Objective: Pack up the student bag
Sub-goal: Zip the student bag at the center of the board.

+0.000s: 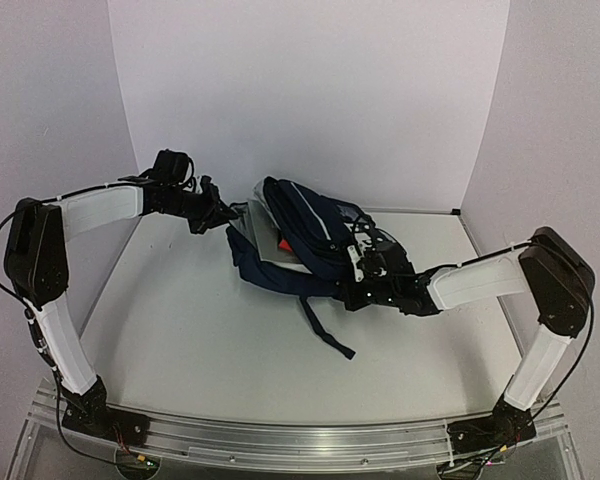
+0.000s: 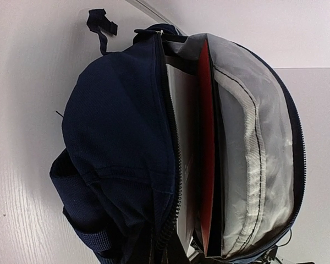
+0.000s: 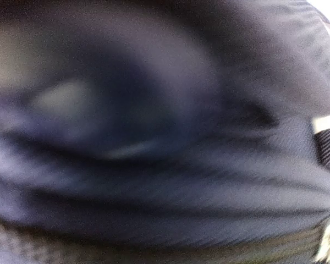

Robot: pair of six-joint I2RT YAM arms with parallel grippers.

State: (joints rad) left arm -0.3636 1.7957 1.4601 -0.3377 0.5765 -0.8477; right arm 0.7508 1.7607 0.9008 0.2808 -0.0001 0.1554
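Observation:
The student bag (image 1: 315,232), navy with a light grey lining (image 2: 258,148), lies mid-table with its mouth open toward the left. Inside stand a white book (image 2: 182,110), a red book (image 2: 207,137) and a dark one beside it. My left gripper (image 1: 223,213) is at the bag's open zipper edge, shut on that edge; its fingers are hidden under the navy fabric (image 2: 115,137) in the left wrist view. My right gripper (image 1: 363,268) presses into the bag's right side, shut on its fabric. Blurred navy cloth (image 3: 165,165) fills the right wrist view.
A dark shoulder strap (image 1: 325,330) trails from the bag toward the near edge. White walls enclose the table at the back and both sides. The metal base rail (image 1: 300,440) runs along the front.

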